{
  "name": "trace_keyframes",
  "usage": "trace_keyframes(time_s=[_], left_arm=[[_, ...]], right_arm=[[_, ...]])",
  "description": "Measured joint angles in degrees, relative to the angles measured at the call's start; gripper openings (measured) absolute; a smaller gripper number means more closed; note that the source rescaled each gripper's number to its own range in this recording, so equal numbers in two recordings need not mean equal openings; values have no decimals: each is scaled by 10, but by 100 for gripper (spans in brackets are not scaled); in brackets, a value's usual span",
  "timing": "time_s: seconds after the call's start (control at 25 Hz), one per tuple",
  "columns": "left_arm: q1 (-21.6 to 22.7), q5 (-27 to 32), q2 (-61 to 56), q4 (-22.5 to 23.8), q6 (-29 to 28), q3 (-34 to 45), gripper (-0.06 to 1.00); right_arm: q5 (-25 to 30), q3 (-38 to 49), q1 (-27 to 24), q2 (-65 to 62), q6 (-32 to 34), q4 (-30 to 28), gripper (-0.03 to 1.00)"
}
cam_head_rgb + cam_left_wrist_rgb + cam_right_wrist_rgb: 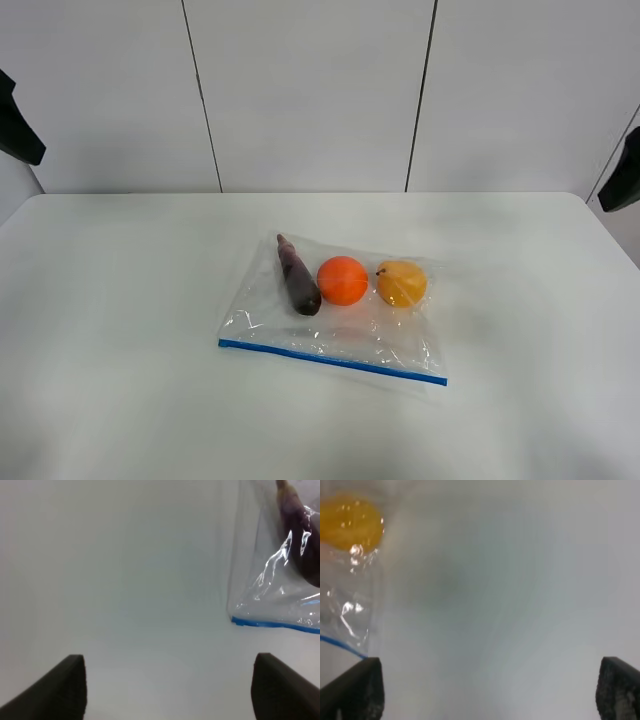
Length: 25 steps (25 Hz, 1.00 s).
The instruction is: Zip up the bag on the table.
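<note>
I see the bag [335, 318] as thin clear plastic, glossy and crinkled, catching white highlights, with a smooth blue plastic zipper strip [332, 361]. The orange [343, 280] and pear [402, 283] look like smooth, slightly shiny plastic; the eggplant [298, 278] reads darker. The table [120, 330] looks smooth, white and matt.

Pale grey panelled wall [310, 90], two dark vertical seams [201, 95], soft even light

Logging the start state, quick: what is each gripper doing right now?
Left gripper: open, holding nothing, short of the bag.
Right gripper: open, holding nothing.
</note>
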Motion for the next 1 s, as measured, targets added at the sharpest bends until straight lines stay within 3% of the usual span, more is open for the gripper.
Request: trace_keyframes(time_s=[0.32,0.52,0.68,1.0], left_arm=[[0,0,-151,2,-38,169,100],[0,-8,-267,12,-40,295,100],[0,-29,-357,50,-40,375,100],[0,-46,-402,70,-47,456,100]], right_arm=[[-9,191,0,-205,54,-7,100],[-56,310,0,-316,114,-67,100],[-80,385,6,-382,155,-91,100],[-106,413,78,-442,157,-103,100]])
